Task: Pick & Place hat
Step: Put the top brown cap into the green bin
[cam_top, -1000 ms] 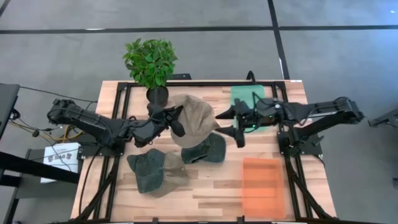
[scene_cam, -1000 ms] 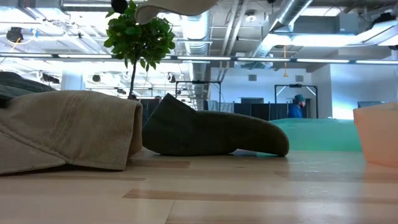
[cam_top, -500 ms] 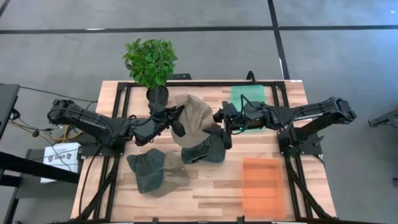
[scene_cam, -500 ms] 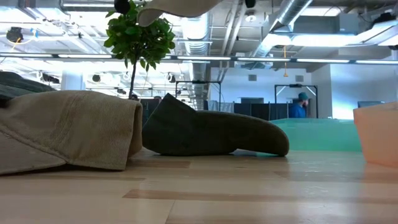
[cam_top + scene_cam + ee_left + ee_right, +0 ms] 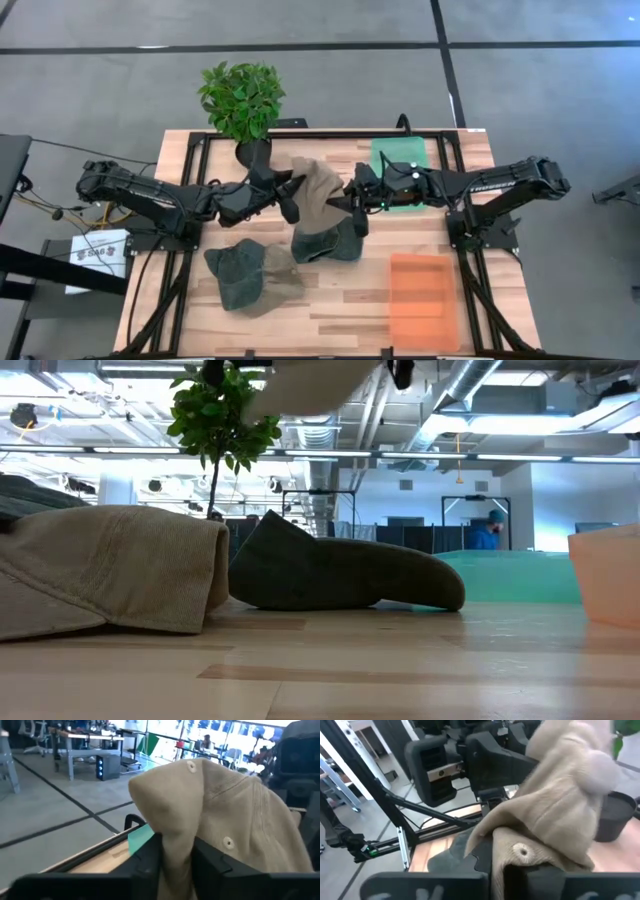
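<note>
A tan hat [image 5: 315, 190] hangs in the air over the table's middle, between my two grippers. My left gripper [image 5: 289, 196] comes from the table's left and is shut on it [image 5: 176, 865]. My right gripper [image 5: 350, 205] comes from the right and is shut on the hat's other side [image 5: 512, 870]. Below them a dark green hat [image 5: 330, 242] lies on the table. Two more hats, one green [image 5: 235, 275] and one tan [image 5: 110, 565], lie on the tabletop near the front left. My left gripper pinches a bunched fold of the tan hat's crown [image 5: 175, 837] between its two fingers, coming roughly level from the table's left. The hat rises beyond the fingers, clear of the table. My right gripper pinches a fold of the hat's cloth beside an eyelet [image 5: 520, 851] between its two fingers, coming from the table's right. The hat is lifted clear of the hats below.
A potted plant [image 5: 243, 100] stands at the far edge, just behind the left gripper. A green tray [image 5: 398, 155] lies at the far right and an orange tray [image 5: 425, 300] at the near right. Black frame rails [image 5: 480, 290] run along both sides.
My right gripper has gone toward the table's left, up to the tan hat, and has shut on it. The hat, spread wide before, is now bunched narrower between the two grippers and stays clear of the table.
</note>
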### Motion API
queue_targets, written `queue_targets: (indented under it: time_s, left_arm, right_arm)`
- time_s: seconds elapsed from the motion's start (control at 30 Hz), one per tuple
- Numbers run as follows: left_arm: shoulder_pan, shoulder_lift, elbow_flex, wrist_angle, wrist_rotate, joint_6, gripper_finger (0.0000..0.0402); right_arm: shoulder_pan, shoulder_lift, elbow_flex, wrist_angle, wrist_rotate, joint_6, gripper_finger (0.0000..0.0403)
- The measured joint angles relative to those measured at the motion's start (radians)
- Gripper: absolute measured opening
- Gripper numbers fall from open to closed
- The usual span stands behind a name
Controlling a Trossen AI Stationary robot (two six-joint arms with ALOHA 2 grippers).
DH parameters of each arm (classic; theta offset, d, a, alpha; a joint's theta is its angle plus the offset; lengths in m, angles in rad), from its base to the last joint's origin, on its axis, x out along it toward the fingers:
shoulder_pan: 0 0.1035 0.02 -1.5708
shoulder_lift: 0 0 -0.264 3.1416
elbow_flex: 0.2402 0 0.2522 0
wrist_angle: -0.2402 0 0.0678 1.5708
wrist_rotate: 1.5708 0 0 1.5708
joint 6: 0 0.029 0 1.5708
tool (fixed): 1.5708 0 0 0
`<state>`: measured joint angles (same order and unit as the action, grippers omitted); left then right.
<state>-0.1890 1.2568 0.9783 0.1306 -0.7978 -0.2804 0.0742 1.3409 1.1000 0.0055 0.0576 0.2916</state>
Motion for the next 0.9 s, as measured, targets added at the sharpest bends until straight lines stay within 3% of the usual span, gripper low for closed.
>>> queue_targets:
  time_s: [0.17,0.4,0.67,0.9]
  left_arm:
    - [0.006,0.000,0.000,0.000,-0.001,0.037,0.0153]
    - [0.012,-0.032,0.000,-0.003,-0.054,0.066,0.0199]
    - [0.010,-0.142,0.000,-0.071,-0.054,0.069,0.0206]
    - [-0.016,-0.200,0.000,-0.177,-0.054,0.055,0.0206]
  right_arm:
    - [0.000,-0.011,0.000,-0.035,0.017,0.021,0.0006]
    - [0.000,-0.106,0.000,-0.222,0.170,0.058,0.0003]
    - [-0.002,-0.282,0.000,-0.474,0.361,0.092,0.0003]
    - [-0.054,-0.403,0.000,-0.809,0.501,0.230,0.0002]
